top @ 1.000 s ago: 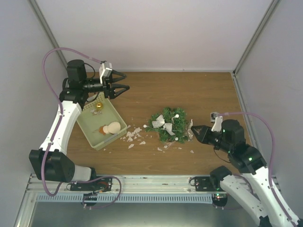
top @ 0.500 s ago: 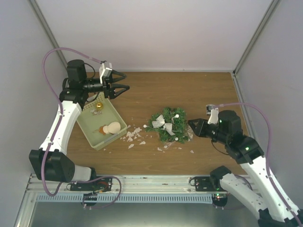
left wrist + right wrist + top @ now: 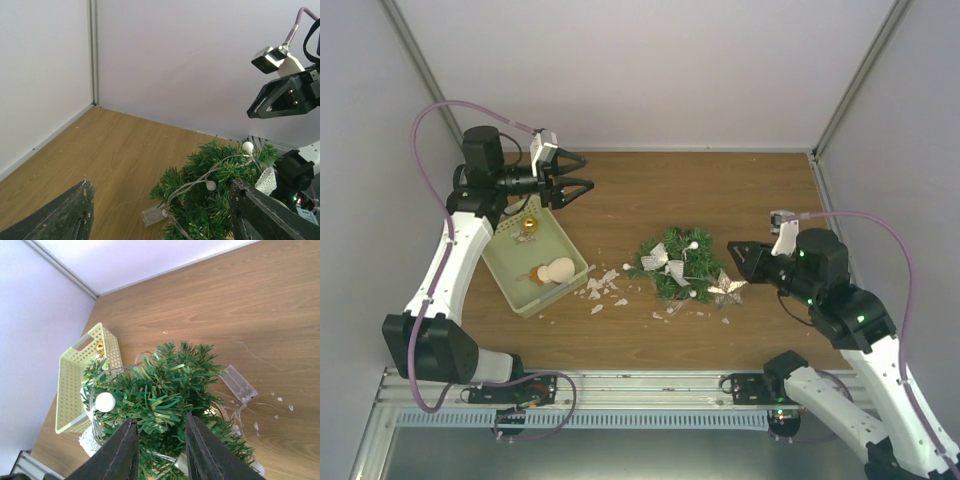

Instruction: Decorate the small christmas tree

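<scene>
Three white walls (image 3: pixel 650 70) enclose the wooden table (image 3: pixel 760 200), left claw (image 3: pixel 588 171) spread wide, right claw (image 3: pixel 733 258) narrowly parted.

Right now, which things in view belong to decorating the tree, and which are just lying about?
For the job: small christmas tree, silver star beside it, pale green tray, gold bauble and cream figure in it.
Lying about: white fragments on the table between tray and tree.

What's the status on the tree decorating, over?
Left end effector open, empty, hovering beyond the tray. Right end effector slightly open, empty, beside the small christmas tree. Silver star at the tree's right edge. White fragments scattered left of it.
</scene>
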Robot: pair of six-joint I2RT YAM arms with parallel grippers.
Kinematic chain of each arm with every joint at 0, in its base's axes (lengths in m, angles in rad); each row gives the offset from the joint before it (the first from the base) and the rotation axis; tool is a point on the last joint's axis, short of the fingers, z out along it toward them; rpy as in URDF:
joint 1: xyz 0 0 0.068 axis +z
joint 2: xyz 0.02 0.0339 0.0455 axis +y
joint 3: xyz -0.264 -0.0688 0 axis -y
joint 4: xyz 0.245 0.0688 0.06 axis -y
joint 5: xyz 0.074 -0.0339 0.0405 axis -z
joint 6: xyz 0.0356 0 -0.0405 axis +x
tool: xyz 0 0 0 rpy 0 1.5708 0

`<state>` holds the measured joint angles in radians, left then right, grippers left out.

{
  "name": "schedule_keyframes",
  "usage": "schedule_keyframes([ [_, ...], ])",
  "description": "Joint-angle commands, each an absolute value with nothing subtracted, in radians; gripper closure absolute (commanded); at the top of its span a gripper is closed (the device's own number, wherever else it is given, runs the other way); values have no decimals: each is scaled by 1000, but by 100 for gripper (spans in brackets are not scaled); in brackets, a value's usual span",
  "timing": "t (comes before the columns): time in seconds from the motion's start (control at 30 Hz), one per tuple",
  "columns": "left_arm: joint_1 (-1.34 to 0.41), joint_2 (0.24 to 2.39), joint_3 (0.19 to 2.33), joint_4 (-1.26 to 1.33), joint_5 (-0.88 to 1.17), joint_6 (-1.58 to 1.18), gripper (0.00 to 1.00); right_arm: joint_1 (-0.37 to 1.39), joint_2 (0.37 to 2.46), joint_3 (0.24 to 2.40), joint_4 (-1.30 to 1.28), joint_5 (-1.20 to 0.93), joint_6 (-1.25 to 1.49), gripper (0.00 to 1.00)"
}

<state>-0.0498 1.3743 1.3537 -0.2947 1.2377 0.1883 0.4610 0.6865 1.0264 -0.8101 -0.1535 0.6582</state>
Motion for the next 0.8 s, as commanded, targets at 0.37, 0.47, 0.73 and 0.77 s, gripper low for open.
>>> schedule_keyframes([
  [0.37,-73,1398,1398,-323,1234,237,26,465,569,1119,-1249,9,715,65],
  [0.47,-77,1397,1394,-327,1231,246,26,466,445,1031,-1222,-42,802,65],
  [0.73,-177,1409,1468,-543,1128,459,24,465,315,856,-1284,-140,933,57],
  [0.77,-206,1411,1482,-585,1088,503,24,466,326,859,-1298,-136,937,56],
])
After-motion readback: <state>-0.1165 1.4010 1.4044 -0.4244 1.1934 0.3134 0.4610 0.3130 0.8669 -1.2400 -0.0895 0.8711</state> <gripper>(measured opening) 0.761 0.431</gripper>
